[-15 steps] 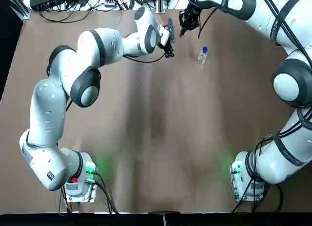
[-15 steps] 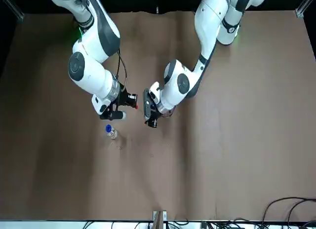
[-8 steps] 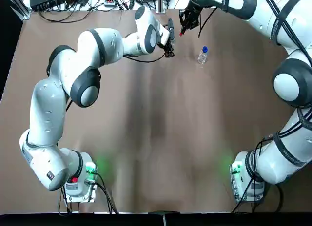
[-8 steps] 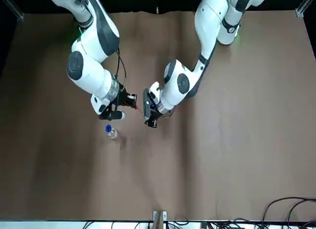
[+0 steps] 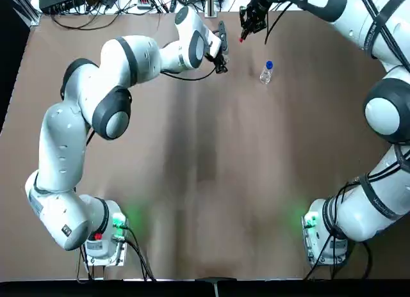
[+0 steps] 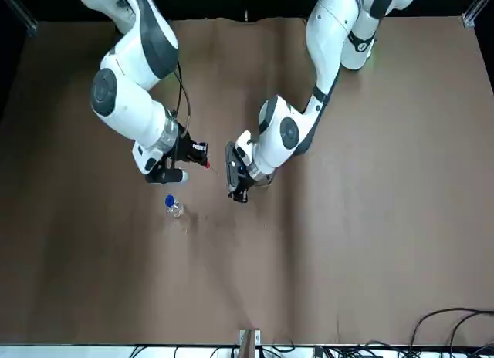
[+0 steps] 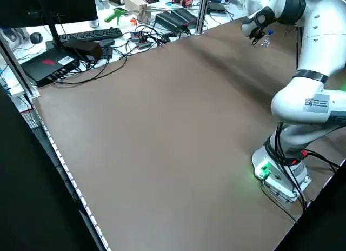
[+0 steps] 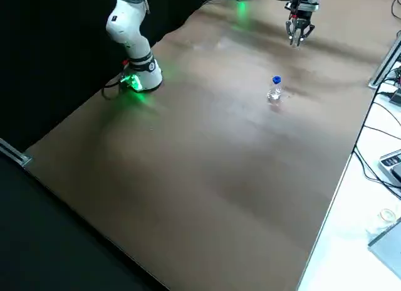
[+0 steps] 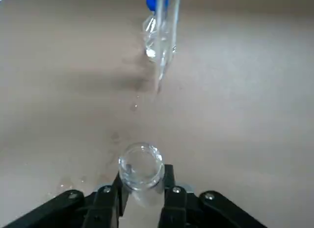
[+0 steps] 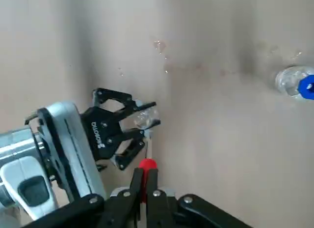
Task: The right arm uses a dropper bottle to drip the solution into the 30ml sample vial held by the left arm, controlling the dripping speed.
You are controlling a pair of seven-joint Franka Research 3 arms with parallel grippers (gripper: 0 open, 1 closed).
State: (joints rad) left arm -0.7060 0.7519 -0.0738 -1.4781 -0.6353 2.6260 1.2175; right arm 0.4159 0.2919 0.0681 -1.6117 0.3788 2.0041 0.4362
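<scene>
Your left gripper (image 9: 143, 175) pinches the clear vial (image 9: 142, 164); contents unclear. Your right gripper (image 10: 145, 172) clamps the red dropper bulb (image 10: 147, 164). Blue-necked bottle (image 10: 294, 81) on table (image 5: 211, 226), apart from both.

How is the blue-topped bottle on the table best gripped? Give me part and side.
Grip the clear body of the bottle, probably from straight above, fingers either side: it stands upright, its walls are round, and the blue top looks narrower. It needs a free claw: the left claw holds the vial over the table, the right claw the red-tipped dropper beside it.
</scene>
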